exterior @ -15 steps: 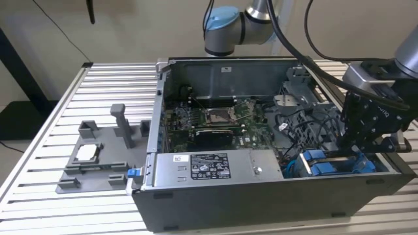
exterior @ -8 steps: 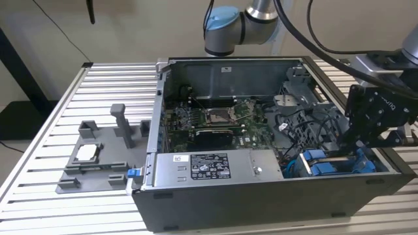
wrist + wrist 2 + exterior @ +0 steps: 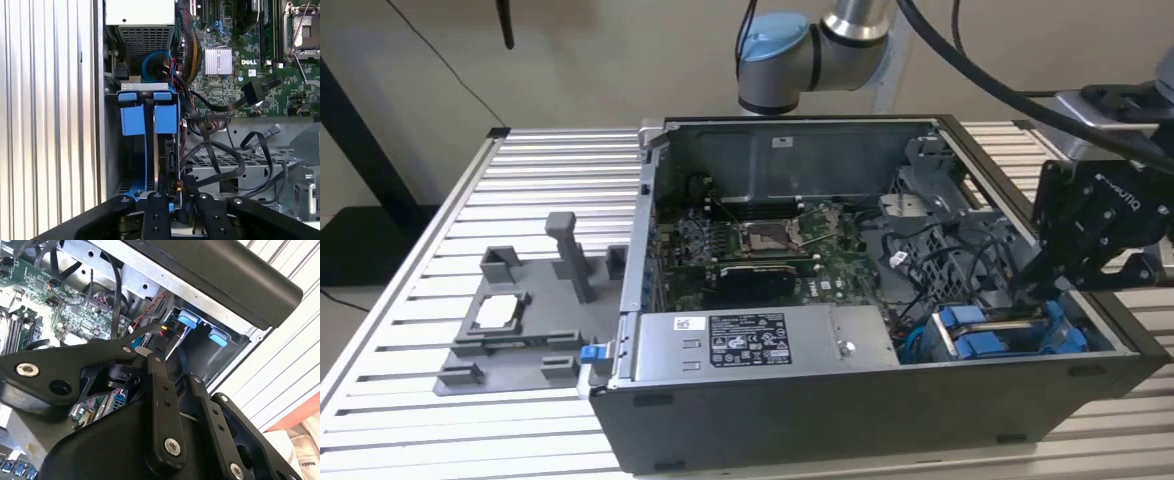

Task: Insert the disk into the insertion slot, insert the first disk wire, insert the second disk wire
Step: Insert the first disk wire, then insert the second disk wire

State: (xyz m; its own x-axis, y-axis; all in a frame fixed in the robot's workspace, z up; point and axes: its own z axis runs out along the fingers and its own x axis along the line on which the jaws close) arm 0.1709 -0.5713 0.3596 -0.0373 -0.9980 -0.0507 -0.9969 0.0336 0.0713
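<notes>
Disk [image 3: 169, 150] is standing on edge in the slot [image 3: 145, 86], directly ahead of my tool [image 3: 176, 196] in the first wrist view, with one of the two blue tabs [image 3: 166, 118] sitting at its far end. I am hovering the tool [image 3: 1034, 295] over the front corner of the computer case [image 3: 854, 410], at the exterior view's right, and I cannot tell whether it is clenched on the disk or released.

I am judging the disk to be already in its slot, so I am treating plugging in a disk wire as the step in hand. To do it well, I am aiming to push the plug straight in, square to the disk's end, so it is not jamming against the socket.

I am also watching the black cables [image 3: 220, 160] looping just beside the slot, since they are lying close enough to get pinched or dragged. One black plug [image 3: 252, 91] is lying over the circuit board [image 3: 280, 85], apart from the disk, and looks unconnected. Farther out, the power-supply box [image 3: 747, 340] is sitting beside the slot, and the case is resting on the ribbed worktop [image 3: 480, 200].
</notes>
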